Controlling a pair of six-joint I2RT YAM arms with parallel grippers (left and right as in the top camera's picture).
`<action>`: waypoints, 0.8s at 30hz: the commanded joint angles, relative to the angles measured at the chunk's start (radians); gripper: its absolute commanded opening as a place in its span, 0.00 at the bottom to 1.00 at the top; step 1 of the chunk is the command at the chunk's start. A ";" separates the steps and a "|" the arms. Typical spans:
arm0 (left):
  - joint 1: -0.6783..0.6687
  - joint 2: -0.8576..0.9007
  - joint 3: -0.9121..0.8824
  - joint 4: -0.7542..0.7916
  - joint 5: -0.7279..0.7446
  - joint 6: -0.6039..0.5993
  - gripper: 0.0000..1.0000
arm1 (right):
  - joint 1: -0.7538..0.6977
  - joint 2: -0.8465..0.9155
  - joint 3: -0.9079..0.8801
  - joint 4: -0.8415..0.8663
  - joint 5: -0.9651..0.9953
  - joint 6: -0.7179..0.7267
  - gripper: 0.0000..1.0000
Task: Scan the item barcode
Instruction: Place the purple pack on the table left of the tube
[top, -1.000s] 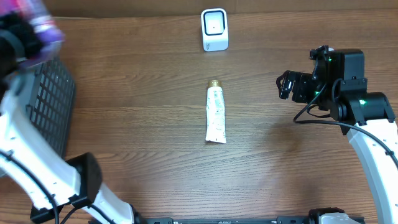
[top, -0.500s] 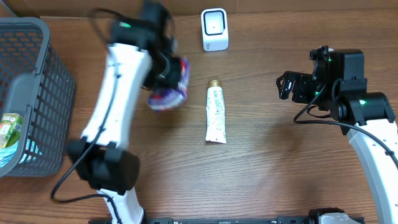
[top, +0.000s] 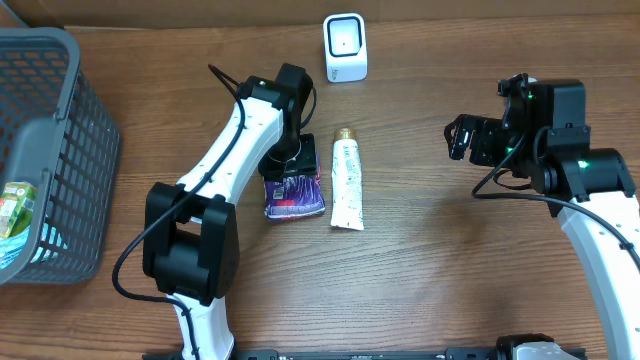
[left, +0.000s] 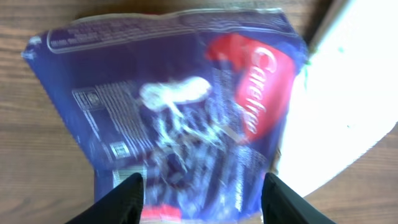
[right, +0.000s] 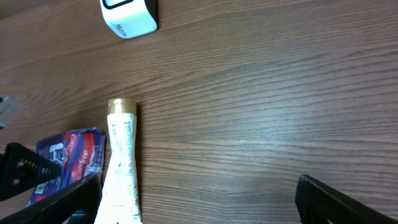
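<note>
— Where's the item?
— The blue-and-red plastic packet (top: 293, 193) lies mid tabletop (top: 450, 290), just beside the gold-capped white tube (top: 346, 185). My left gripper (left: 204, 183) hangs over it, jaws parted; my right gripper (right: 198, 186) gapes wide.

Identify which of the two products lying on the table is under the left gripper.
The purple Carefree pouch. The left gripper hangs directly over it, fingers either side. The white gold-capped tube lies just to its right, under no gripper.
</note>
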 joint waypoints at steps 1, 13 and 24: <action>-0.001 -0.016 0.159 -0.075 -0.031 0.044 0.54 | -0.006 0.000 0.022 0.005 -0.001 -0.008 1.00; 0.255 -0.096 0.963 -0.445 -0.294 0.043 0.70 | -0.006 0.000 0.022 0.005 -0.001 -0.008 1.00; 0.811 -0.122 0.935 -0.444 -0.208 0.046 0.72 | -0.006 0.000 0.022 0.005 -0.001 -0.008 1.00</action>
